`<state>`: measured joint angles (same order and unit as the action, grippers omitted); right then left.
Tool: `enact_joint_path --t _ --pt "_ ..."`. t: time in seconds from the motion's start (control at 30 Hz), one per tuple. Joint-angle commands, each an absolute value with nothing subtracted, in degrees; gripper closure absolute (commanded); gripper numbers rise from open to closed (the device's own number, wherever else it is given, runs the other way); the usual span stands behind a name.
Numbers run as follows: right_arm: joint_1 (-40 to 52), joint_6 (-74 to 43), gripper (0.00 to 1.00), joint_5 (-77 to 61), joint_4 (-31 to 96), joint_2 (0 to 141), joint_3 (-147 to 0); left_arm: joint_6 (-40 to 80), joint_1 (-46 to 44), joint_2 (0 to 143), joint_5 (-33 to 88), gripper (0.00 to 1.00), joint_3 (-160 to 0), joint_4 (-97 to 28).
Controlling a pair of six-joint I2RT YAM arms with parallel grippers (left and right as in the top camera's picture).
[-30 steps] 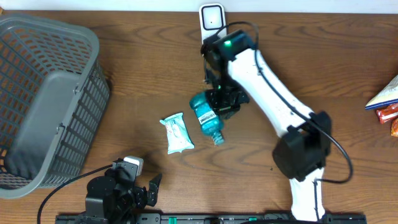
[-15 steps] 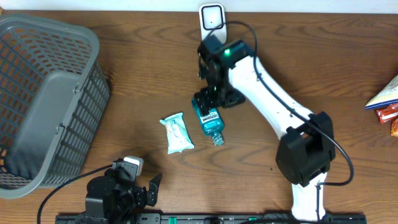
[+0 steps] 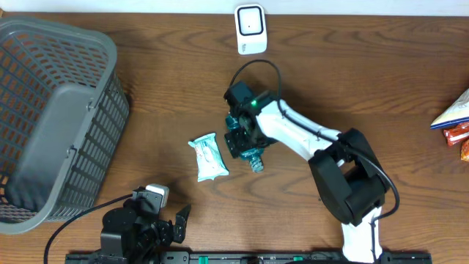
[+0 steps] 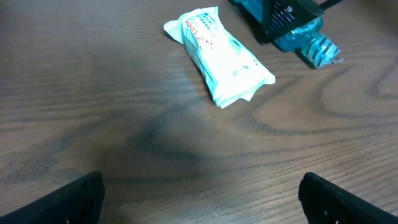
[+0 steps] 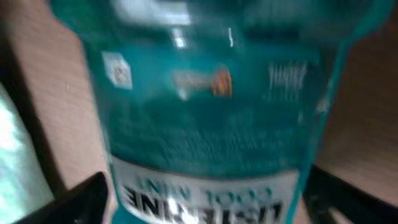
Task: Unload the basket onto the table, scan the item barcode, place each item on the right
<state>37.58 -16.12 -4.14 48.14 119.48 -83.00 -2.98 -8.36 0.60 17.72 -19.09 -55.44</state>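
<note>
A teal mouthwash bottle (image 3: 252,153) lies on the wooden table, cap toward the front. My right gripper (image 3: 242,138) is down over it, open, one finger on each side of the body. In the right wrist view the bottle (image 5: 205,118) fills the span between the fingers of the gripper (image 5: 214,202), label upside down, a thin gap at each side. The white scanner (image 3: 250,28) stands at the table's far edge. My left gripper (image 4: 202,199) is open low over bare wood near the front. A barcode cannot be made out.
A white-and-green wipes packet (image 3: 209,157) lies just left of the bottle, also in the left wrist view (image 4: 219,53). A large grey basket (image 3: 51,117) fills the left side. Snack packets (image 3: 458,121) sit at the right edge.
My right gripper has opened and moved from near the scanner toward the front, down over the bottle. The bottle has shifted slightly. The left arm has not moved.
</note>
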Motion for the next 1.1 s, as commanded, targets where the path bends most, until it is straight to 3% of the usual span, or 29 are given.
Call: enact_joint_path --t 0.0,0.07,0.27,0.37,0.73,0.97,1.07 --pt "37.6 -18.9 0.29 -2.9 46.0 120.3 -79.0 -2.9 -8.4 0.3 18.0 0.01 -19.2 -56.2" --pt "37.6 -19.3 0.43 -2.9 46.2 120.3 -78.8 -2.9 -8.4 0.3 18.0 0.01 -19.2 -56.2" --pt "37.4 -19.7 0.55 -3.4 50.0 120.3 -79.8 -2.9 -8.4 0.3 18.0 0.01 -19.2 -56.2" --pt "36.5 -19.7 0.67 -3.4 56.9 120.3 -83.7 -2.9 -8.4 0.3 18.0 0.0 -19.2 -56.2" --pt "33.8 -9.4 0.67 -7.4 86.0 120.3 -103.4 -2.9 -8.4 0.3 18.0 0.01 -19.2 -56.2" --pt "32.1 -8.0 0.68 -8.2 89.5 120.3 -104.0 -2.9 -8.4 0.3 18.0 0.01 -19.2 -56.2" --pt "31.6 -4.1 0.64 -10.5 90.1 120.3 -104.0 -2.9 -8.4 0.3 18.0 0.01 -19.2 -56.2"
